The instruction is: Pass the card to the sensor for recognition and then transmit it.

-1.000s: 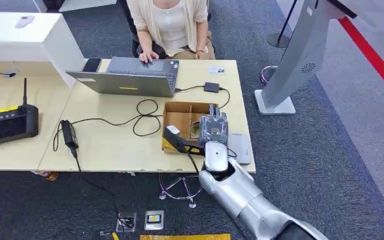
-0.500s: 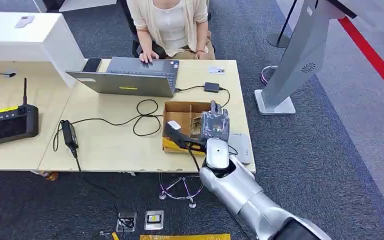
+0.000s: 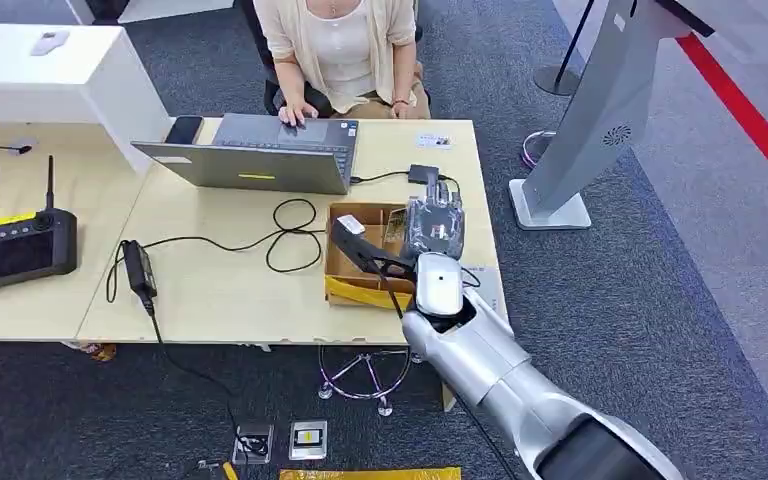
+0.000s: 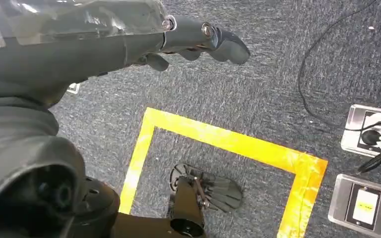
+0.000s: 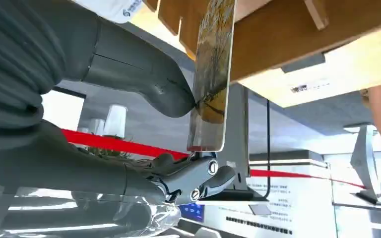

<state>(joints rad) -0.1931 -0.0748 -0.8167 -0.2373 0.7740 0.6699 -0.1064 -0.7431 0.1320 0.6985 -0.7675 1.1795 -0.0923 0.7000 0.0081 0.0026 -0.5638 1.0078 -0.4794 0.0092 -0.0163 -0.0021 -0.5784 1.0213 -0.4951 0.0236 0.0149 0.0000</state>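
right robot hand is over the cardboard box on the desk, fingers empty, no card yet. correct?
Not quite. The right robot hand is over the cardboard box on the desk, but its fingers are not empty: the right wrist view shows a card pinched between the thumb and the fingers.

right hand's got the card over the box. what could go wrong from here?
1. The right hand pinches the card by one end only, between thumb and fingers; a bump could twist it loose.
2. The card's far end sits close to the cardboard box flaps, so it may snag when lifted.
3. A black cable and an adapter lie beside the box; a low sweep of the arm could catch them.
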